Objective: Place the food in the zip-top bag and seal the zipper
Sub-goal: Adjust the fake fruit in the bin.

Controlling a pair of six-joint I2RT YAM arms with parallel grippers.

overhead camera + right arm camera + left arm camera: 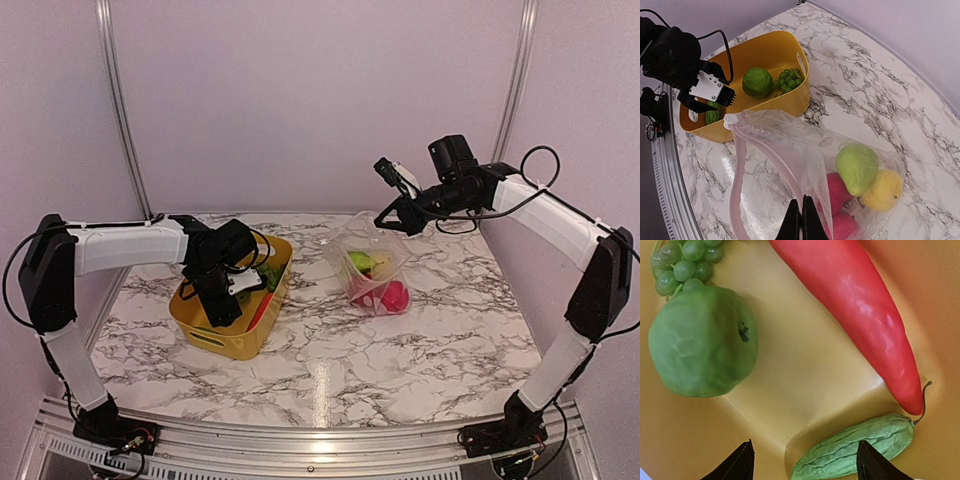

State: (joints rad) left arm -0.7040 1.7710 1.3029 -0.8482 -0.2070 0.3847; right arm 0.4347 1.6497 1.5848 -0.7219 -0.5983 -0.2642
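Note:
My left gripper [805, 450] is open and down inside the yellow bin [215, 335], its jaws on either side of one end of a ridged green gourd [850, 447]. Ahead of it lie a long red pepper [860, 315], a green apple [702, 340] and green grapes [682, 265]. My right gripper [801, 212] is shut on the mouth edge of the zip-top bag [790, 165] and holds it up and open. The pink zipper [737, 190] curves to a white slider [731, 120]. Inside the bag sit a green fruit [856, 167], a yellow one [883, 190] and red pieces [837, 187].
The bin stands on the left of the marble table [330, 370], with the bag [375, 265] just to its right. The left arm [130, 245] reaches over the bin's rim. Purple walls close the back and sides.

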